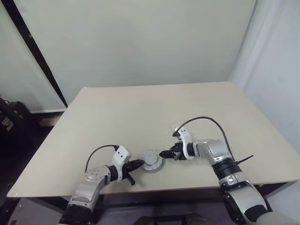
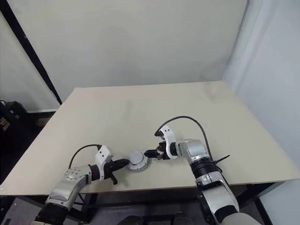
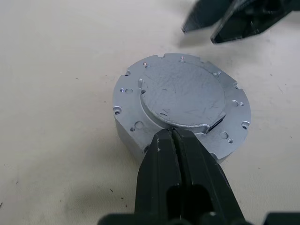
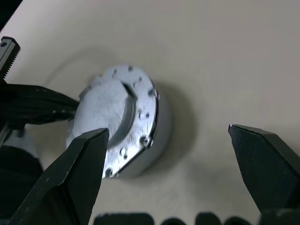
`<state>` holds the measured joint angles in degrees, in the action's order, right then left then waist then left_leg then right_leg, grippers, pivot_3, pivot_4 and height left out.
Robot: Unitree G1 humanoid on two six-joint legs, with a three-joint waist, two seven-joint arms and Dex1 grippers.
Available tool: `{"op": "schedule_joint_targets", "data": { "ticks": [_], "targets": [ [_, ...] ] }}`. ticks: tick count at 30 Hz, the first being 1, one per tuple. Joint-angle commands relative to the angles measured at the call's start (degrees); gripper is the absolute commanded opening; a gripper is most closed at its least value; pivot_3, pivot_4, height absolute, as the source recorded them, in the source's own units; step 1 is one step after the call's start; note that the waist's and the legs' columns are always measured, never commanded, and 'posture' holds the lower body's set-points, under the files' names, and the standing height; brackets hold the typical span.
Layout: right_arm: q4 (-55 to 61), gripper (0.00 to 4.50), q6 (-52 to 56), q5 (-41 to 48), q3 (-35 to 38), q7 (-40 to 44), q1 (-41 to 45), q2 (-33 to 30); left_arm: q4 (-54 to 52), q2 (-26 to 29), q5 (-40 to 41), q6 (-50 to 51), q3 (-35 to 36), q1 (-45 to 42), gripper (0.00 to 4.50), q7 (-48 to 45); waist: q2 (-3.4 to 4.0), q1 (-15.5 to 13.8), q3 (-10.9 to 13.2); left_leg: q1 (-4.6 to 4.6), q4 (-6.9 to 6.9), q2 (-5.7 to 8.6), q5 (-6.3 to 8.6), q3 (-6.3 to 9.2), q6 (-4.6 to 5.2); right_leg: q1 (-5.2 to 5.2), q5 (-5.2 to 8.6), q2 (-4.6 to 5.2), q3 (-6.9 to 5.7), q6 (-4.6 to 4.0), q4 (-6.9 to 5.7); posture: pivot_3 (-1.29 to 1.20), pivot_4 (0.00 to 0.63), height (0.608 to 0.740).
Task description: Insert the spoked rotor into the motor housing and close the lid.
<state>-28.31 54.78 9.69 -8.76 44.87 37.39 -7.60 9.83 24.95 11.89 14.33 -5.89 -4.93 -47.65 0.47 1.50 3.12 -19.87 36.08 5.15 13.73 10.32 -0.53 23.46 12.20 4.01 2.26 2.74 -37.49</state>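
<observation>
I'm seeing the motor housing (image 3: pixel 180 105) sitting near the table's (image 1: pixel 140 112) front edge, about midway along it, the grey lid (image 3: pixel 183 93) lying flat on top. My left gripper (image 3: pixel 172 136) is pressing its closed fingertips against the housing's rim. My right gripper (image 4: pixel 168 136) is hanging just beside the housing's opposite side, fingers spread wide, holding nothing.
</observation>
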Motion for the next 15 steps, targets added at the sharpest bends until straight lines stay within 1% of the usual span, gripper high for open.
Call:
{"op": "schedule_joint_targets", "data": {
  "ticks": [1, 7, 15],
  "targets": [
    [-0.30, 4.46, 3.23, 2.82, 2.92, -1.56, 0.51, 0.53, 0.91, -0.16, -0.99, 0.33, -1.35, -0.37, 0.00, -0.32, 0.00, -0.03, 0.00, -0.01, 0.00, 0.00, 0.00, 0.00, 0.00, 0.00, 0.00, 0.00, -0.01, 0.00, 0.00, 0.00, 0.000, 0.740],
    [-4.28, 4.46, 8.57, 6.36, 8.15, -4.62, 0.69, 2.51, 0.94, -0.18, -1.04, 0.37, -1.39, -0.41, 0.00, -0.57, 0.02, -0.02, -0.01, -0.04, 0.00, 0.00, 0.00, -0.01, 0.00, 0.02, 0.00, 0.00, 0.00, 0.00, 0.03, 0.00, 0.000, 0.740],
    [-9.02, 4.46, 12.72, 11.36, 16.60, -8.70, 1.69, 6.44, 0.86, -0.20, -1.07, 0.34, -1.22, -0.35, 0.00, -0.53, 0.05, 0.05, -0.02, -0.01, -0.01, -0.02, 0.00, -0.01, 0.00, -0.02, 0.00, -0.02, -0.01, 0.01, 0.05, 0.00, 0.000, 0.740]
  ]
}}
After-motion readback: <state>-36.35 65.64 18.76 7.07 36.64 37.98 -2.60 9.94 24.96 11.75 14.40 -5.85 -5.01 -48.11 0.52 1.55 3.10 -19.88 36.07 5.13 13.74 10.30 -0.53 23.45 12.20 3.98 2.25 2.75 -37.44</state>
